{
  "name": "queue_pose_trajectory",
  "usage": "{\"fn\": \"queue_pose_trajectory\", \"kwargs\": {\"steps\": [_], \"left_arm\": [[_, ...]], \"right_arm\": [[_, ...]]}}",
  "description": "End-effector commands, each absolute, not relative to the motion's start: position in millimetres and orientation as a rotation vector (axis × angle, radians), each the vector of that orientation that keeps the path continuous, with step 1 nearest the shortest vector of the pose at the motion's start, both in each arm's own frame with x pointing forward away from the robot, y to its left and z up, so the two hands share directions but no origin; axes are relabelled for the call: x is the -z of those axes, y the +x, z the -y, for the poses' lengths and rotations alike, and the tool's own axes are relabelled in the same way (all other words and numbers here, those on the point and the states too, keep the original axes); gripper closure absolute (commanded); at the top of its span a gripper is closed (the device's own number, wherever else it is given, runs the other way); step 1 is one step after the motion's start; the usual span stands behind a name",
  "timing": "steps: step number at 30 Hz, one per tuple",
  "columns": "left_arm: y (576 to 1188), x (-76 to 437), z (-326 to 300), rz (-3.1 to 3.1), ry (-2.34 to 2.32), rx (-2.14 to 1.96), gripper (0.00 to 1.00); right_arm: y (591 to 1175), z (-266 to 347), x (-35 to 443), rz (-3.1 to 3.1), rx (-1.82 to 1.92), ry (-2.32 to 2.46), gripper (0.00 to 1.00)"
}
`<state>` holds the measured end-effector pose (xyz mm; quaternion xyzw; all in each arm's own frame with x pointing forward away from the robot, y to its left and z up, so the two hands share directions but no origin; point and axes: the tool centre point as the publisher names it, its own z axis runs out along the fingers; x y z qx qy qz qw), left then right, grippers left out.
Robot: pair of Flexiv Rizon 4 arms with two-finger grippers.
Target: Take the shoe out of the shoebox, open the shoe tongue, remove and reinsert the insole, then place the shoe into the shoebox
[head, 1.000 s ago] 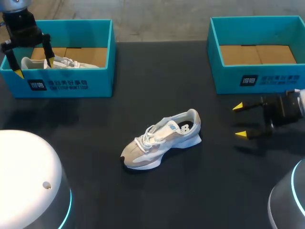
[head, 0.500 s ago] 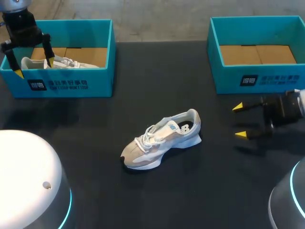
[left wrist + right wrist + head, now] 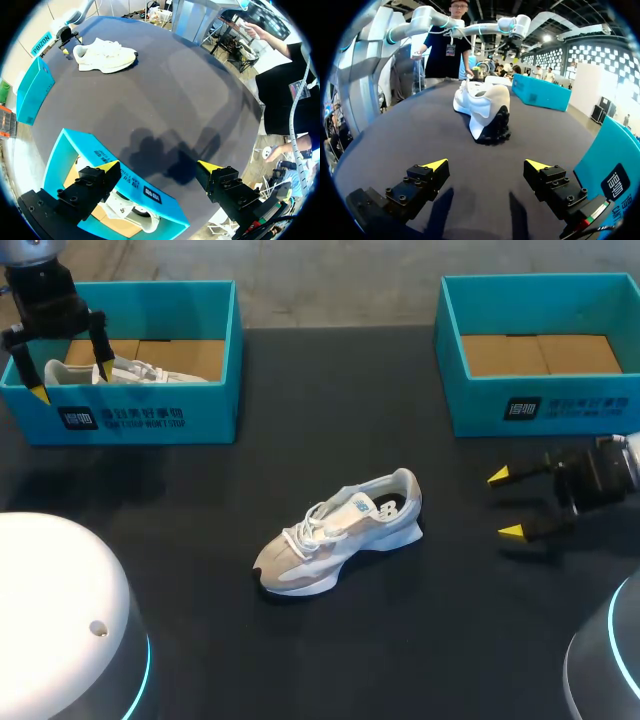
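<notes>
Head view shows the shoe (image 3: 340,532) standing on its sole near the middle of the table (image 3: 330,660), well apart from both boxes. Its toe points toward the near left corner and its heel toward the right edge. So the first step, taking it out, looks done, and the tongue does not seem opened yet.

The right gripper (image 3: 505,503) hangs low near the right edge, with its fingers spread wide and nothing between them. In the right wrist view the heel of the shoe (image 3: 482,107) is straight ahead of this gripper (image 3: 487,164). I think it is lined up this way to take the heel and keep the shoe steady while the tongue is pulled.

The left gripper (image 3: 70,382) is over the left box (image 3: 130,420) at the far left corner, also wide open and empty. In the left wrist view its fingers stand on either side of the box wall (image 3: 125,185) without touching it, and a second shoe (image 3: 127,212) lies inside, under the gripper (image 3: 159,165). It seems to wait there, out of the way.

The right box (image 3: 540,405) at the far right corner has only its cardboard bottom showing.
</notes>
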<state>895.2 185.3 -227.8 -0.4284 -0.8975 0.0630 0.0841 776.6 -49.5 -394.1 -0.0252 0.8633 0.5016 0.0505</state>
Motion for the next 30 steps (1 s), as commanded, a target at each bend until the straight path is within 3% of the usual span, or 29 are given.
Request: {"fn": "queue_pose_trajectory", "kwargs": {"steps": [1, 30], "left_arm": [[894, 228, -186, 2.680, -1.280, -0.187, 0.00], [894, 228, -186, 2.680, -1.280, -0.187, 0.00]], "right_arm": [[779, 50, 394, -2.635, -1.520, -0.085, 0.00], [832, -15, 394, -2.766, -1.540, -0.342, 0.00]]}}
